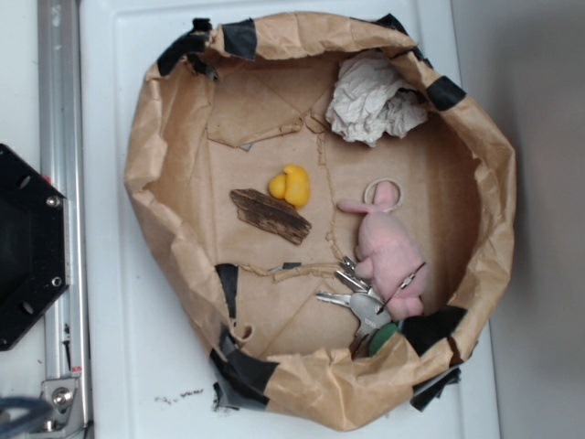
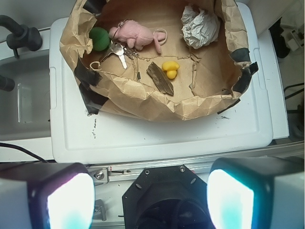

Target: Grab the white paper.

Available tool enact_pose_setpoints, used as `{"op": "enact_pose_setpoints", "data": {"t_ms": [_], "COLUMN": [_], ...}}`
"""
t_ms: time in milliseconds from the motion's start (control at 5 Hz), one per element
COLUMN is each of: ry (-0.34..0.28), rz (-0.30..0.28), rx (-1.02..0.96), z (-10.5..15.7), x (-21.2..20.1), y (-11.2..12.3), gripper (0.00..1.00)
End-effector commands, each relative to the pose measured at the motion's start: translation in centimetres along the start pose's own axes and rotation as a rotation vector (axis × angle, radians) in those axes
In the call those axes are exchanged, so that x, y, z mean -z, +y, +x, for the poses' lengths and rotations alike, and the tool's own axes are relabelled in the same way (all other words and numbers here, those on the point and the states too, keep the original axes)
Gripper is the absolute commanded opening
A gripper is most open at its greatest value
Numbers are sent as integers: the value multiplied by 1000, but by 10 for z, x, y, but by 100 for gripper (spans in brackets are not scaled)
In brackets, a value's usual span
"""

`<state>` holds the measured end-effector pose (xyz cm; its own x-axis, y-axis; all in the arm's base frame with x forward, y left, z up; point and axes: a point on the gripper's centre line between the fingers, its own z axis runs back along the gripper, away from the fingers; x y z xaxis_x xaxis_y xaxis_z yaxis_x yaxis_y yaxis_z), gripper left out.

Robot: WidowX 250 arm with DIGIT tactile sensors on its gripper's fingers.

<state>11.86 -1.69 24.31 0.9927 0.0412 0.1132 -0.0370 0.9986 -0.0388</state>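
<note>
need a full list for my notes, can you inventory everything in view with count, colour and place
white paper: one, off-white, crumpled, inside the bag against its wall
brown paper bag: one, brown with black tape patches on the rim, rolled open on the white lid
pink plush toy: one, pink, on the bag floor near the keys
pale ring: one, cream, by the plush toy's end
yellow toy: one, yellow, mid-floor, beside the wood piece
wood piece: one, dark brown, mid-floor
keys: a small bunch, silver, next to the plush toy
green object: one, green, beside the keys at the bag wall
white lid: one, white, under the bag
gripper: one, fingers glowing pale blue-white, spread apart, well short of the bag
</note>
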Motion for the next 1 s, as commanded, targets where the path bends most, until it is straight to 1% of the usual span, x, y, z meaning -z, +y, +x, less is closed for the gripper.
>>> {"op": "enact_pose_setpoints", "data": {"t_ms": [0,200,400,600,800], "ry": [0,-106,-245,-343,-397], "rz": [0,-8,-15,9,77], "rx": [0,-89,-181,-285,-437], "z": [0,33,68,98,126], "x": [0,35,57,85,126], "y": [0,11,12,17,28], "gripper": [100,100,100,100,100]}}
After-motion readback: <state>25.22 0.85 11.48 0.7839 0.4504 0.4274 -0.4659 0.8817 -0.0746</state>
